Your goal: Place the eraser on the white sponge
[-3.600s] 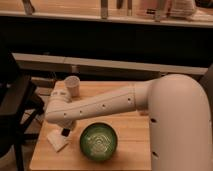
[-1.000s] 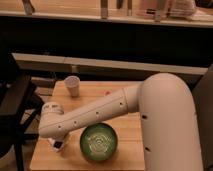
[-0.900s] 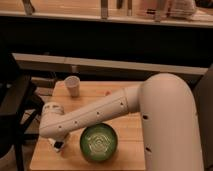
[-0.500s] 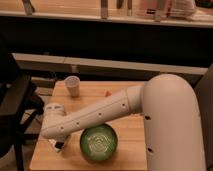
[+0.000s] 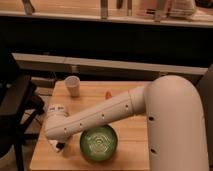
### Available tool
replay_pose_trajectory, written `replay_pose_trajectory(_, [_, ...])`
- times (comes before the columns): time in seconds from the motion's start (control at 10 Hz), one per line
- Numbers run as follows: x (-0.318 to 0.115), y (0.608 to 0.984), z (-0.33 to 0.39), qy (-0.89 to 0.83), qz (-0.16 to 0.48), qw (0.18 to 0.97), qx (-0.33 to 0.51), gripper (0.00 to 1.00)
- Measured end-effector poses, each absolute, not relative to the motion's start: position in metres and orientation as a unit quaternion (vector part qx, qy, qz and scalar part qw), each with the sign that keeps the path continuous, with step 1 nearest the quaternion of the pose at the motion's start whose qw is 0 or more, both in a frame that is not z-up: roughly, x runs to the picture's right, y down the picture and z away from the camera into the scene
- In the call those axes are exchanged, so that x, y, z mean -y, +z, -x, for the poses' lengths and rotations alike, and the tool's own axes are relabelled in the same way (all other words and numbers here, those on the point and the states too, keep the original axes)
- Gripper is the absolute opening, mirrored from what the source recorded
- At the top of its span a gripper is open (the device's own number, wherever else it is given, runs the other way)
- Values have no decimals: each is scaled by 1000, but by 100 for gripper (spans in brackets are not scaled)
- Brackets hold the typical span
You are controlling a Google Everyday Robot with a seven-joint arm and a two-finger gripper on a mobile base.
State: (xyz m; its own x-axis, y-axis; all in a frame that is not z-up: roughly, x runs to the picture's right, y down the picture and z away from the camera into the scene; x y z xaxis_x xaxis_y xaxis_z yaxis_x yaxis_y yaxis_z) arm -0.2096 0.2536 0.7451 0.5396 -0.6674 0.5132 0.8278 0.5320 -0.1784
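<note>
My gripper (image 5: 59,145) is low over the front left corner of the wooden table (image 5: 125,90), at the end of the white arm (image 5: 105,116) that reaches in from the right. It is mostly hidden under the wrist. A small dark shape shows at its tip; I cannot tell whether it is the eraser. A pale sliver (image 5: 52,144) beside it may be the edge of the white sponge; the rest of the sponge is hidden by the arm.
A green bowl (image 5: 99,142) sits just right of the gripper, near the front edge. A pale paper cup (image 5: 73,85) stands at the back left. A small red object (image 5: 108,94) lies mid-back. A black chair (image 5: 15,107) is left of the table.
Since 3.6 s ago the arm has dropped and swung toward the front left corner, covering the sponge. Over the last second it has barely moved.
</note>
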Motion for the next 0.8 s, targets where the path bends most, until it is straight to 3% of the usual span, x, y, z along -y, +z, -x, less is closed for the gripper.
replay_pose_trajectory(0.3, [-258, 746, 207, -419, 206, 861, 204, 1])
replay_pose_trajectory(0.8, [-258, 747, 206, -413, 204, 863, 205, 1])
